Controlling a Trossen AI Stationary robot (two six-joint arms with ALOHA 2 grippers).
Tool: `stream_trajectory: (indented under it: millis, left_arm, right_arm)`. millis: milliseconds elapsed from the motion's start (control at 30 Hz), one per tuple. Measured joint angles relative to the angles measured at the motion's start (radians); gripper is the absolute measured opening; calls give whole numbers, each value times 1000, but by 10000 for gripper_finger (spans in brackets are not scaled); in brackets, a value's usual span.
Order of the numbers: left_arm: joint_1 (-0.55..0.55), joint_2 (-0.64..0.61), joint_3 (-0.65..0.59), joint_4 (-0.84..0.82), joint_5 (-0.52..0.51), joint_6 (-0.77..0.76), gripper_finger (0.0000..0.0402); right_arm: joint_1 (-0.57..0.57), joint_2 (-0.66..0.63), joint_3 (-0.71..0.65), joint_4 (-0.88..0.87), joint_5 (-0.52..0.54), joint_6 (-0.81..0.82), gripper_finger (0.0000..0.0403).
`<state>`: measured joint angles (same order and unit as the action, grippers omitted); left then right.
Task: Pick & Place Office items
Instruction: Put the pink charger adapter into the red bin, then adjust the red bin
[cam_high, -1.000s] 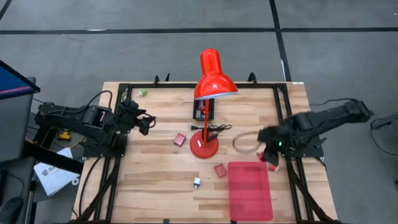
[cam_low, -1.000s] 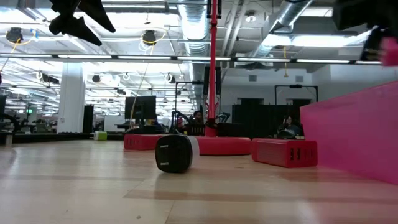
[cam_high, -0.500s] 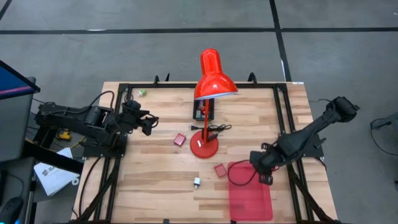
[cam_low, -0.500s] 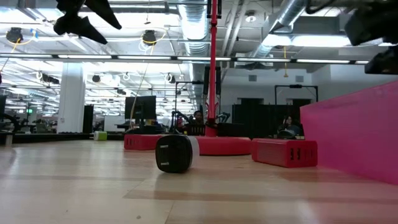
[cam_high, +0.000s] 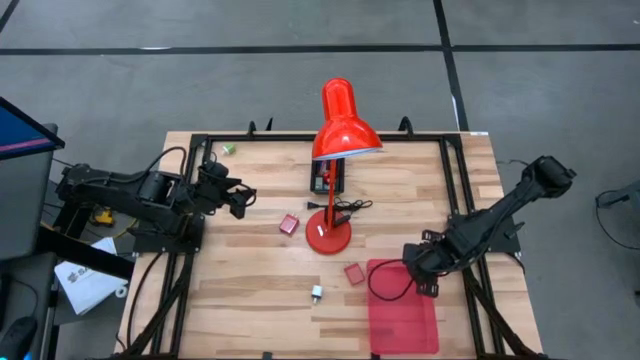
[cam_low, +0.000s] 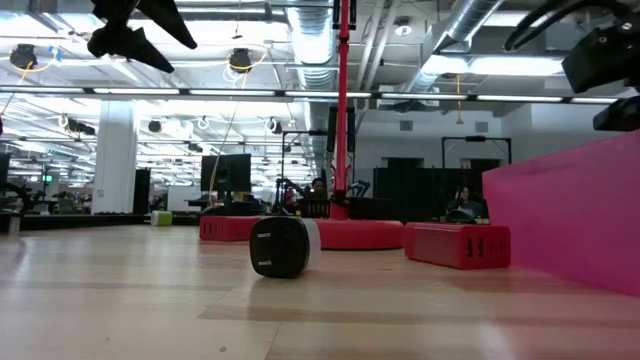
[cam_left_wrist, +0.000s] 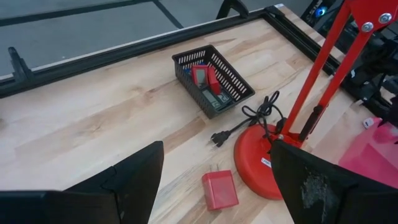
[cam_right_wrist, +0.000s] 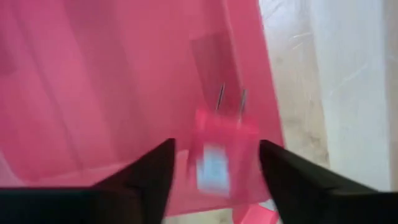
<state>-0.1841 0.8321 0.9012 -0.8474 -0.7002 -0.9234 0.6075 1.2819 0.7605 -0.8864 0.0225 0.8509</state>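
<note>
Black-and-white adapter (cam_high: 316, 292): closest to the table's near edge, about mid-width, apart from everything else.
Red tray (cam_high: 405, 325): flat on the table toward the near right corner.
Right gripper (cam_high: 424, 281): over the tray's far right corner, jaws apart.
Pink plug block (cam_right_wrist: 221, 146): between the right fingers (cam_right_wrist: 152, 171), above the tray floor. Its prongs, and so its long axis, run crosswise to the line between the fingers. It is blurred. It seems clear of both fingers, but you cannot confirm this.
Red block (cam_high: 353, 273): on the wood just beside the tray's far left corner. It lies to the right gripper's left, and the right arm is far nearer than the left. Treat it as your likely next pick. No long axis is discernible.
Second red block (cam_high: 289, 224): mid-table, just left of the lamp base (cam_high: 327, 238).
Left gripper (cam_high: 238, 199): waiting above the table's left side, jaws wide apart, empty.
Black basket (cam_left_wrist: 212, 79): behind the lamp, holding red pieces.
Green piece (cam_high: 229, 149): at the far edge, toward the left corner.
</note>
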Motion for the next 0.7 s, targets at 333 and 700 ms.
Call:
stream_trajectory:
  millis: [333, 700]
  left_arm:
    - [0, -1, 0, 0, -1, 2, 285]
    - [0, -1, 0, 0, -2, 31, 285]
  right_arm:
    - [0, -111, 0, -47, 50, 217, 309]
    - [158, -354, 1, -271, -32, 541, 248]
